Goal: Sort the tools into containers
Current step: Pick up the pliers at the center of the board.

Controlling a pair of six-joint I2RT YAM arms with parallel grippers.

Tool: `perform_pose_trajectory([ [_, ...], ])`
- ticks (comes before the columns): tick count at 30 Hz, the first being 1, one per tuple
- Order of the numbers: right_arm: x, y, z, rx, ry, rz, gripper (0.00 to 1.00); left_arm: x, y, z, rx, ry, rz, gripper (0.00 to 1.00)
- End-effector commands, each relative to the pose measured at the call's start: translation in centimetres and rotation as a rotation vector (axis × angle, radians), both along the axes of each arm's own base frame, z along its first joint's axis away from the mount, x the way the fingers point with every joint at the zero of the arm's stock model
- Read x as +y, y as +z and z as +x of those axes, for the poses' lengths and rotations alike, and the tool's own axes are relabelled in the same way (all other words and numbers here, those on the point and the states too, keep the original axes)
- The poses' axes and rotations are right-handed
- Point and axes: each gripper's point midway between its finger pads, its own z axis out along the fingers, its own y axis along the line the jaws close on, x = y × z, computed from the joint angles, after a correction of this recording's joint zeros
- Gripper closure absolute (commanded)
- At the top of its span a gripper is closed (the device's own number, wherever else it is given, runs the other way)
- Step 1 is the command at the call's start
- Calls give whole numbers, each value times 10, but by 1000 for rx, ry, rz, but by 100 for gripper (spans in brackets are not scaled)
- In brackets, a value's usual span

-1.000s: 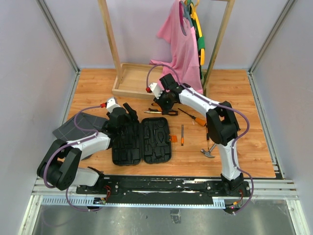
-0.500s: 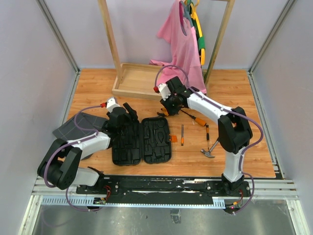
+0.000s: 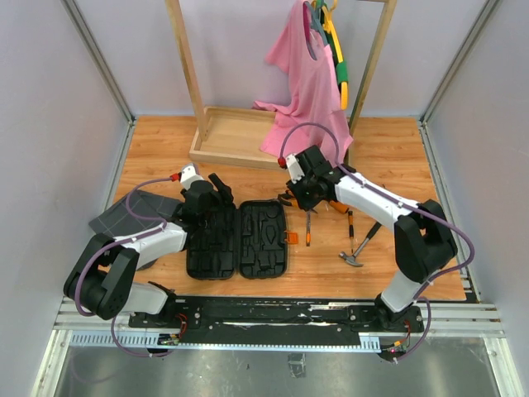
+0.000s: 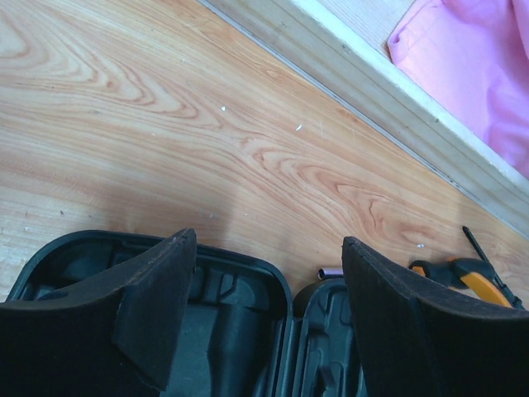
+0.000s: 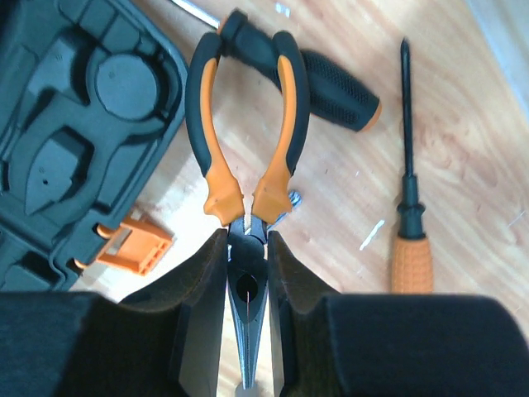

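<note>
The black tool case (image 3: 238, 240) lies open on the wooden floor, with moulded slots and an orange latch (image 5: 132, 244). My right gripper (image 5: 246, 240) is shut on the steel head of the orange-and-black pliers (image 5: 285, 124), just past the case's far right corner (image 3: 288, 199). A black-handled screwdriver (image 5: 331, 78) lies under the pliers' handles. An orange-handled screwdriver (image 5: 411, 248) is to their right. Another screwdriver (image 3: 308, 228) and the claw hammer (image 3: 360, 245) lie right of the case. My left gripper (image 4: 269, 248) hangs open over the case's far left rim (image 4: 231, 331), holding nothing.
A shallow wooden tray (image 3: 231, 136) sits behind the case, between the legs of a wooden rack. A pink shirt (image 3: 306, 78) hangs from the rack down to the floor. Dark grey grid fabric (image 3: 132, 213) lies left of the left arm. Grey walls close in both sides.
My right arm has carried the pliers right and nearer, from close to the tray to the case's far right corner. The left arm has not moved.
</note>
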Motion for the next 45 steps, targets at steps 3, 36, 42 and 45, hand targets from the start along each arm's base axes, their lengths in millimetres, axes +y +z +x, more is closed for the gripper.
perform_pose_trajectory([
  [3,-30,-20,-24,30,-119,-27,99,1,10,9,-24,8,-2,25],
  [36,-58,-81,-62,167,-181,-124,67,-3,6,10,-9,-9,-14,25],
  [42,-54,-85,-62,189,-177,-106,78,-4,6,10,-8,-13,-16,25],
  [45,-56,-83,-61,179,-189,-105,89,-4,7,10,-9,-14,-15,25],
])
